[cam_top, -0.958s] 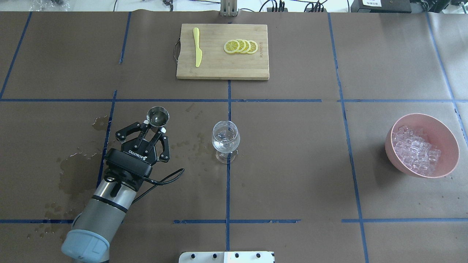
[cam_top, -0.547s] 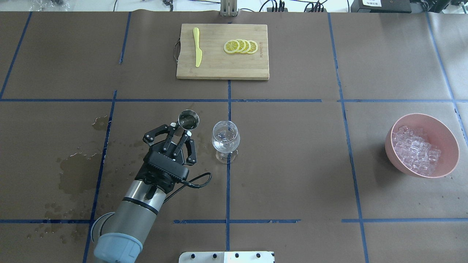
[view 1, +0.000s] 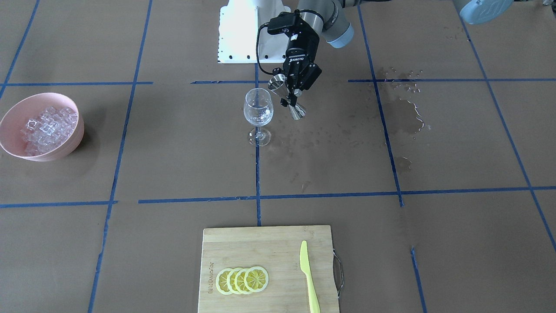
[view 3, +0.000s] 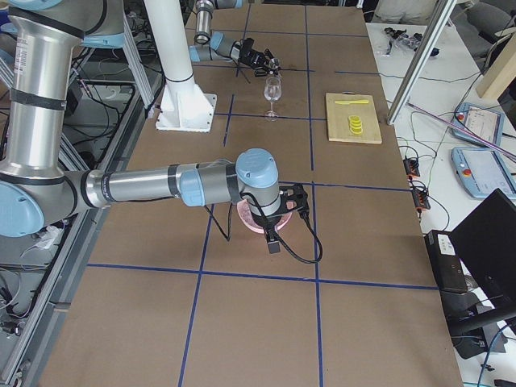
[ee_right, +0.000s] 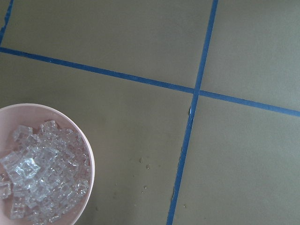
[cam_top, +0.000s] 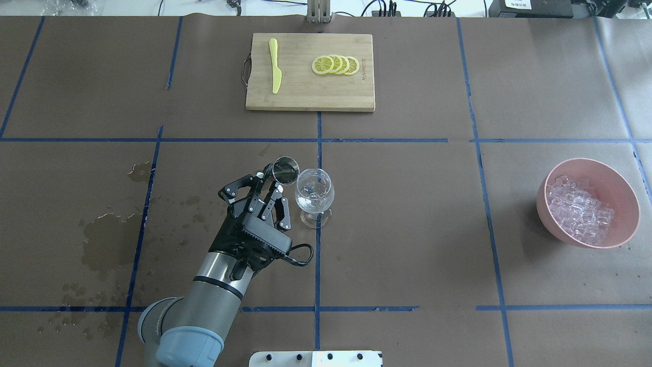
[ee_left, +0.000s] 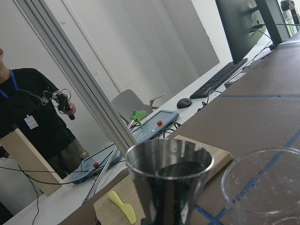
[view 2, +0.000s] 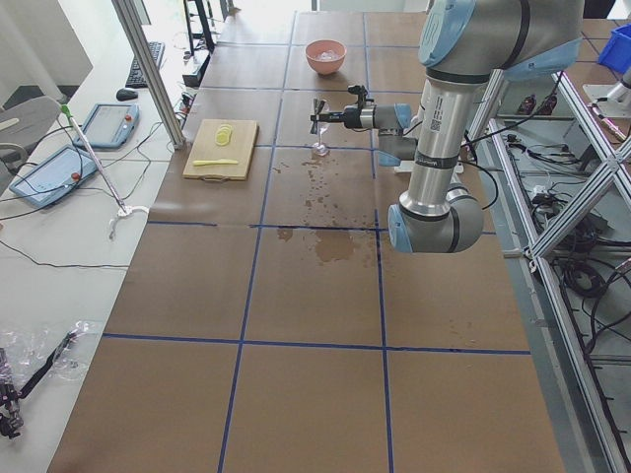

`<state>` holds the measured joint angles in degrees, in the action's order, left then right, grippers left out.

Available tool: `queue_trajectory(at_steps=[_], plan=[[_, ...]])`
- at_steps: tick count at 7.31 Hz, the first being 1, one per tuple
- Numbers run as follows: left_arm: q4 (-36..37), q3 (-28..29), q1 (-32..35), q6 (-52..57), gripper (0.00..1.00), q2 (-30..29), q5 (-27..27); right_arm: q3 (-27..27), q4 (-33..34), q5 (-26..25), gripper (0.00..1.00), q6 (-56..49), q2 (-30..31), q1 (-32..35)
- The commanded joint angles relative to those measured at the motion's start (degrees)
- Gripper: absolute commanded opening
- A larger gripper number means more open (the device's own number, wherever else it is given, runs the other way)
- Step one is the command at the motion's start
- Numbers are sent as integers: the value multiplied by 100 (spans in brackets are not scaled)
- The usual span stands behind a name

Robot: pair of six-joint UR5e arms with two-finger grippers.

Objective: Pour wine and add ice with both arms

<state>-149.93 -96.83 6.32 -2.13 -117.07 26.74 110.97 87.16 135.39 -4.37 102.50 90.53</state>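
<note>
My left gripper [cam_top: 271, 184] is shut on a steel jigger [cam_top: 286, 169] and holds it above the table, just left of the wine glass [cam_top: 315, 191]. In the front view the gripper [view 1: 292, 90] holds the jigger [view 1: 287, 99] tilted, its upper cup close to the rim of the glass [view 1: 258, 111]. The left wrist view shows dark liquid inside the jigger [ee_left: 171, 180], with the glass [ee_left: 262, 187] beside it. Ice cubes [cam_top: 578, 209] are heaped in a pink bowl [cam_top: 586, 161] at the right. My right arm [view 3: 201, 184] hangs over that bowl; its gripper is open.
A wooden cutting board [cam_top: 305, 97] with lemon slices [cam_top: 336, 64] and a yellow knife [cam_top: 275, 66] lies at the far middle. Wet stains [cam_top: 102, 239] mark the paper at the left. The white pedestal base [cam_top: 316, 358] sits at the near edge.
My left gripper has carried the jigger to the right, from a spot well left of the glass to right beside its rim. The glass and bowl have not moved.
</note>
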Motion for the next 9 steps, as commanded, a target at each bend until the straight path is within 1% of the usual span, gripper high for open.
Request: queue_trajectory(at_steps=[1,3,5,6,8,9], plan=[[17,15,-16,972,0,-96,-221,4,2,-4,100,-2,7,0],[17,7,-16,2027,0,-193,-221,4,2,5,100,6,7,0],[17,7,-16,3229,0,-202,-449,-14,2,5,100,15,15,0],[17,7,-8,3480,0,-193,-467,-14,2,5,100,24,33,0],[17,15,-8,4165,0,-193,-712,-22,11,14,100,24,42,0],[17,7,-8,4490,0,-193,-748,-22,11,22,100,33,42,0]])
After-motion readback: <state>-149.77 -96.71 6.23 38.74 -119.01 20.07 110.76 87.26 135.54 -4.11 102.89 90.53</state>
